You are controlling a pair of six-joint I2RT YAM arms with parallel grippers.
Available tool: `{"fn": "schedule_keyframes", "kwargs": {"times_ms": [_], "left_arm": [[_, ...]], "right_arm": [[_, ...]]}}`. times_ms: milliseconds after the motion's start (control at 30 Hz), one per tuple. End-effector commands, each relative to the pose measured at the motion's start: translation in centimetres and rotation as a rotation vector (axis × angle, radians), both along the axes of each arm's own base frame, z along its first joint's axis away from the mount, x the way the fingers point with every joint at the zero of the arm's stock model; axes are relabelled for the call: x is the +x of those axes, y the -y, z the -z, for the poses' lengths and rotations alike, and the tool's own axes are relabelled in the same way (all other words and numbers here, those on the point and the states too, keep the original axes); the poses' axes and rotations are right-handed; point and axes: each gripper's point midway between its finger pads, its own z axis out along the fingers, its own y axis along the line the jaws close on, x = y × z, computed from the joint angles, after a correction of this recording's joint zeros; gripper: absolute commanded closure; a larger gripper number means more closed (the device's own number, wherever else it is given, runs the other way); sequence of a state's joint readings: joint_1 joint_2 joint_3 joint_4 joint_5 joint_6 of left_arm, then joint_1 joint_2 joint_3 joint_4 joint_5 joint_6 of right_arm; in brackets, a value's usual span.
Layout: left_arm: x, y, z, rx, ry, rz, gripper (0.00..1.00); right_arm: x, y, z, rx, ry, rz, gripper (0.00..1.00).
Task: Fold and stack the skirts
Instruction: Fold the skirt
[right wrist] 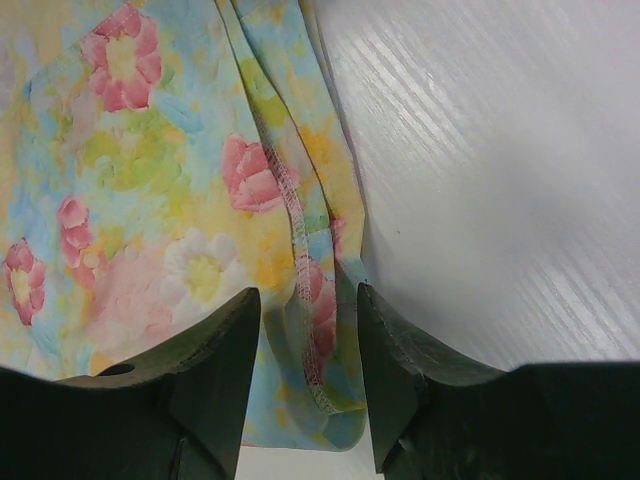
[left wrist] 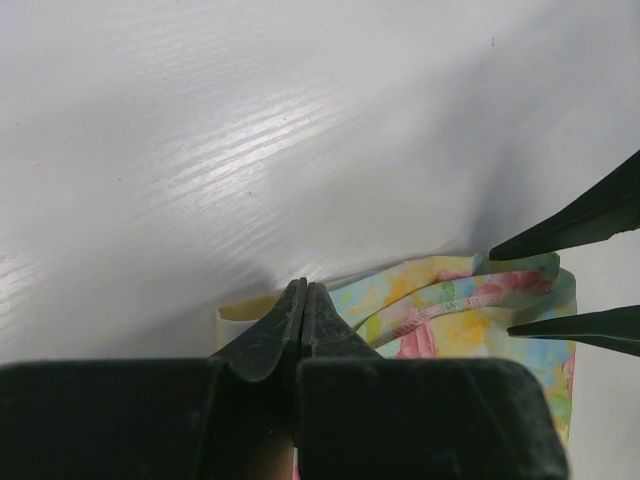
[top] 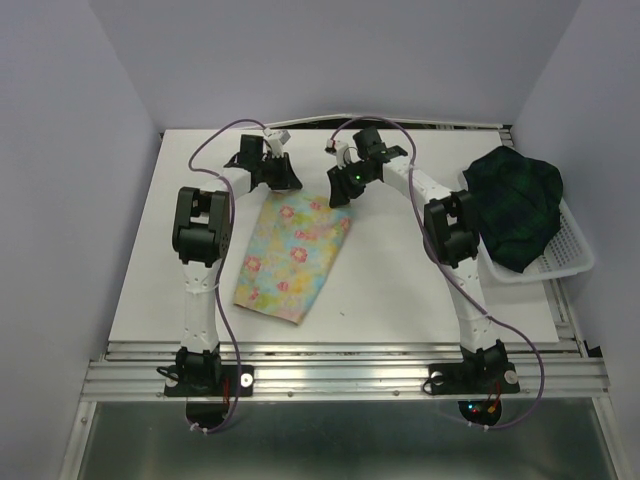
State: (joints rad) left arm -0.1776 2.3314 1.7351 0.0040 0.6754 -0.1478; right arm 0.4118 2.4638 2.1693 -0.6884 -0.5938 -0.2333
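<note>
Left end effector (left wrist: 305, 290) pressed together at floral skirt (top: 290, 255) corner, catch unclear; right end effector (right wrist: 307, 300) spread, hem between its fingers. Pinch both layers before lifting evenly

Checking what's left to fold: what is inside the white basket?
The plaid skirt lies bunched in the white basket, covering most of it. Whatever may lie beneath it is hidden.

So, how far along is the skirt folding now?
Done: the floral skirt lies flat on the table. In hand: the left hand is shut at its far edge, the right hand open astride the other far corner. Remaining: every fold, plus the plaid skirt, heaped in the basket.
</note>
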Motion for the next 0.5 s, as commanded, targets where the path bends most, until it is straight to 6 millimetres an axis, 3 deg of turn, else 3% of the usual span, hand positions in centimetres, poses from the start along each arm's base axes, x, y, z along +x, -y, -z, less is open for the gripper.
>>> {"fn": "schedule_keyframes", "kwargs": {"times_ms": [0,233,467], "left_arm": [[0.1,0.7,-3.2,-0.013,0.075,0.021,1.0],[-0.6,1.2,-5.1,-0.059,0.106,0.043,1.0],[-0.7,0.6,-4.3,-0.025,0.076,0.026,1.0]], "right_arm": [[1.1,-0.3,-2.7,0.02,0.069,-0.007,0.51],[1.2,-0.3,-2.7,0.016,0.071,-0.003,0.51],[1.1,-0.4,-3.2,0.026,0.072,-0.006,0.51]]}}
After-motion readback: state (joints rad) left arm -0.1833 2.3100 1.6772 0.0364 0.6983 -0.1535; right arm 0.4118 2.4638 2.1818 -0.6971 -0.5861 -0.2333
